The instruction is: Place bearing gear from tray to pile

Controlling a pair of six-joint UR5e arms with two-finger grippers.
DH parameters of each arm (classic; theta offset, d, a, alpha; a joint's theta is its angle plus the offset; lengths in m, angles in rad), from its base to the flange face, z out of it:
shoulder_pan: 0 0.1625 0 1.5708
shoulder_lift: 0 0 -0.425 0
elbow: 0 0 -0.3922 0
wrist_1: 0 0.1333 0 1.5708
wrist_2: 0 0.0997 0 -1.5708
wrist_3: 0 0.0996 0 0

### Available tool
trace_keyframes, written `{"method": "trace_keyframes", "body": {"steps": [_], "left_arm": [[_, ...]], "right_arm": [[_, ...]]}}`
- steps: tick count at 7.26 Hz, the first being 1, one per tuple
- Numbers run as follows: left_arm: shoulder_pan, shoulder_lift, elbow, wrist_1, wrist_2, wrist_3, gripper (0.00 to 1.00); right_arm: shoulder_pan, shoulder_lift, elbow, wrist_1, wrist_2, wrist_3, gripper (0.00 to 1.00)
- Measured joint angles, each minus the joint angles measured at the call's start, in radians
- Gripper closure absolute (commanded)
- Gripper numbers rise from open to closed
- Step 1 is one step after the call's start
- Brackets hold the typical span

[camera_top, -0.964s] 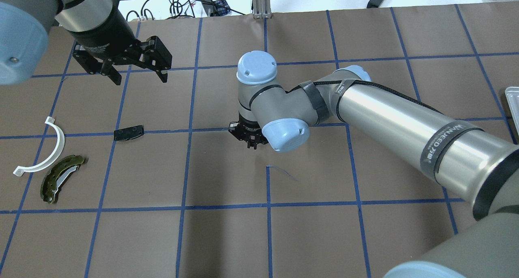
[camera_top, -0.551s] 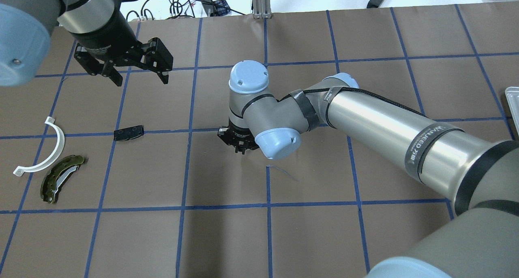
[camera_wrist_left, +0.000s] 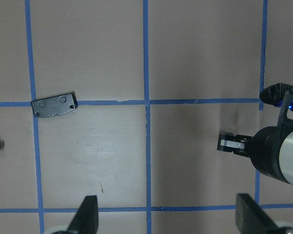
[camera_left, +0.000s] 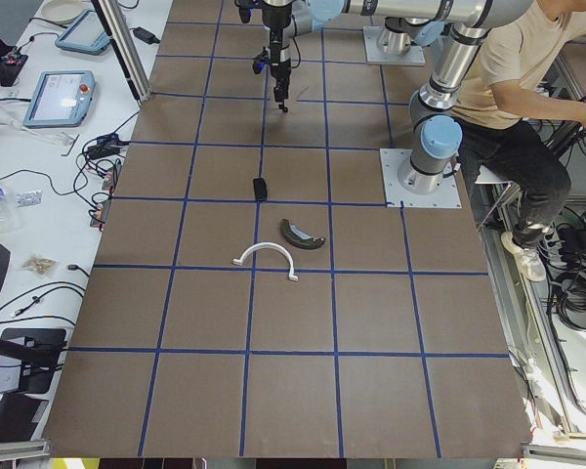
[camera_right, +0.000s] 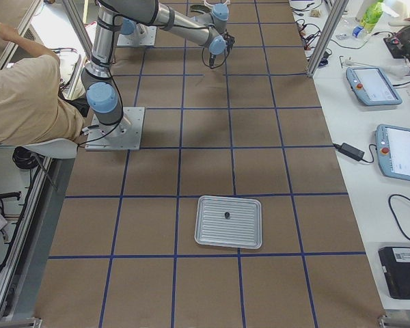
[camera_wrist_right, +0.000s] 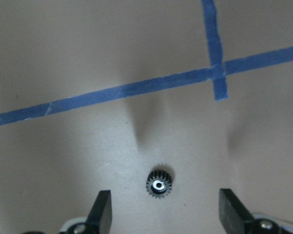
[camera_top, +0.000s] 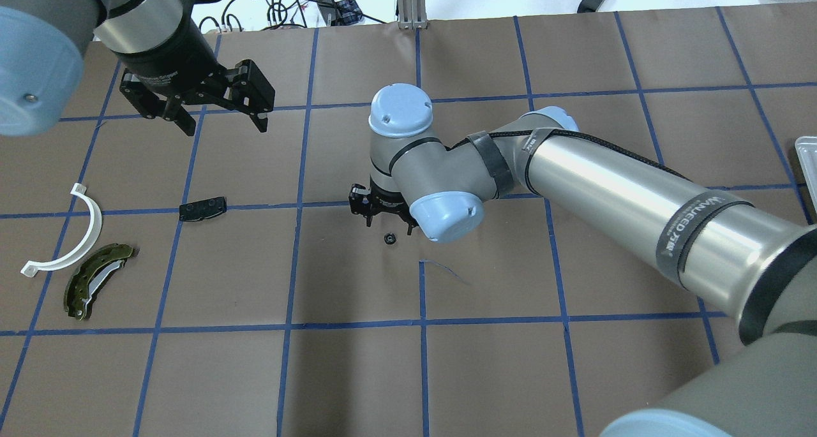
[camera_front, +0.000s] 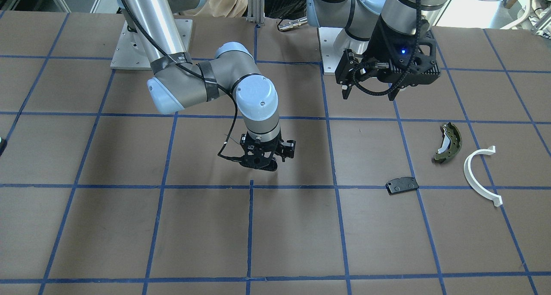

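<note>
Left gripper (camera_top: 223, 125), jaws spread wide and empty, and right gripper (camera_wrist_right: 168, 214), jaws less wide, both poised above the table. The pile, made up of white half-ring (camera_top: 97, 223), olive brake shoe (camera_top: 94, 279) and black pad (camera_top: 203, 208), lies outside both pairs of jaws, the pad nearest the left pair. The bearing gear (camera_wrist_right: 159, 185) rests on the table between the right jaws, touching neither.

Silver tubes with pale-blue, screwed caps form the left arm (camera_top: 127, 13) and right arm (camera_top: 600, 182) — the latter wears black cable, tape, white lettering.
</note>
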Motion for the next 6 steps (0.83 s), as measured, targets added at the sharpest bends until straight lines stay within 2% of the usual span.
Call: {"method": "trace_keyframes", "body": {"steps": [1, 2, 4, 6], "left_arm": [[0.004, -0.003, -0.001, 0.003, -0.016, 0.004, 0.00], [0.007, -0.011, -0.009, 0.006, -0.035, 0.009, 0.00], [0.006, -0.055, -0.076, 0.056, -0.048, 0.009, 0.00], [-0.005, -0.139, -0.213, 0.267, -0.055, -0.072, 0.00]], "right_arm": [[-0.042, -0.041, 0.001, 0.064, -0.013, -0.052, 0.20], [-0.103, -0.090, 0.001, 0.144, -0.033, -0.136, 0.11], [-0.269, -0.200, 0.002, 0.290, -0.091, -0.376, 0.09], [-0.461, -0.262, 0.002, 0.346, -0.129, -0.635, 0.09]]}}
